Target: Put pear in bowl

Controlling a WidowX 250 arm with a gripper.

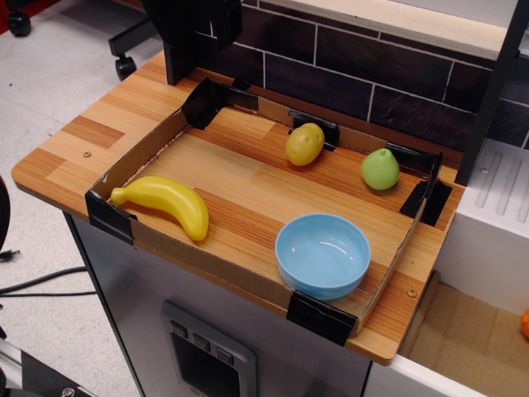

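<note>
Observation.image looks down on a wooden bench [99,124] fenced by a low cardboard rim taped black at the corners. The pincer shows in this view only as a dark block at the back left, raised above the table, so whether it is open or closed cannot be told. The pear [380,169] sits in the far right corner, well apart from the pincer, upright with its small point upward and slightly back. The bowl [322,255] lies near the front rim, in front and left of the pear, not touching it. A yellow-brown fruit [304,144] rests at the back wall; a banana [165,203] lies at the left.
</note>
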